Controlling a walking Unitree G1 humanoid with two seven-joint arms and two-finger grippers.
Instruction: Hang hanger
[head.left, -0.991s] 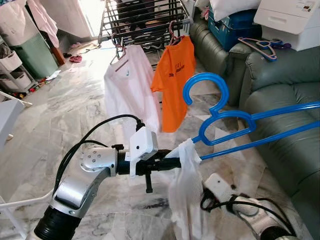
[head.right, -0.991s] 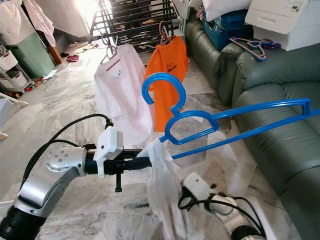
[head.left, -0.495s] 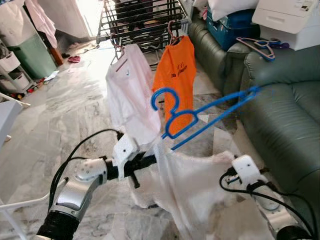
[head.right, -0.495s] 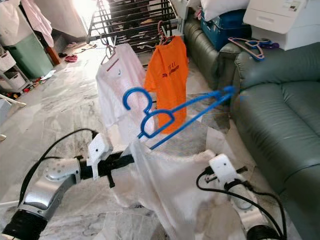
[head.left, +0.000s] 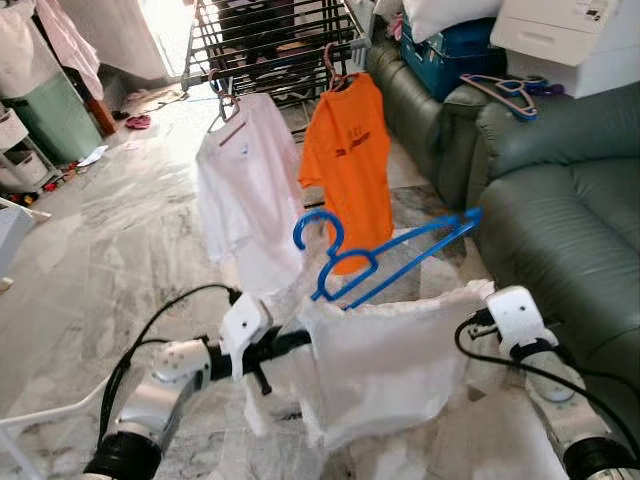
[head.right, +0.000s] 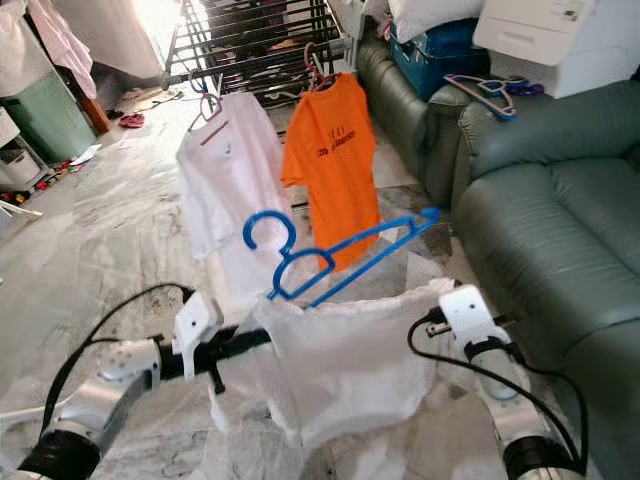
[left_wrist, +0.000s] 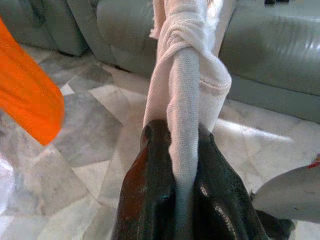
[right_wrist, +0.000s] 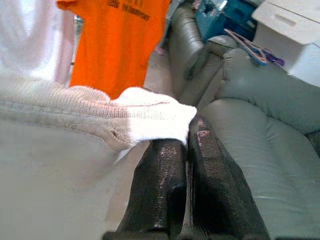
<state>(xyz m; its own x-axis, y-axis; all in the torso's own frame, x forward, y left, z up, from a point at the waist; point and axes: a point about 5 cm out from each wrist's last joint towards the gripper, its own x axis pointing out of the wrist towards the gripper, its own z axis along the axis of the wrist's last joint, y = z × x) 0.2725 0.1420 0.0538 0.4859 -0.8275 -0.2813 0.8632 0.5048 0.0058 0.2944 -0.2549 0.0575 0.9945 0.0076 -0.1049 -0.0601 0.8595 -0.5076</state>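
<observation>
Hanger (head.left: 385, 255), blue, now rides atop a white garment (head.left: 385, 365) stretched flat between left gripper (head.left: 305, 338) and right gripper (head.left: 478, 300), both clamped on cloth; a second ago it bunched. Drying rack (head.left: 275, 40) stands well ahead.

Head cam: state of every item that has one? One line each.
blue hanger: tilted, not hung, lower end in the white cloth.
white cloth: stretched between both grippers.
left gripper: shut on a bunched cloth edge.
right gripper: shut on a cloth corner.
orange T-shirt: hanging on the drying rack.
white T-shirt: hanging on the rack.
spare hangers: lying on the green sofa.
</observation>
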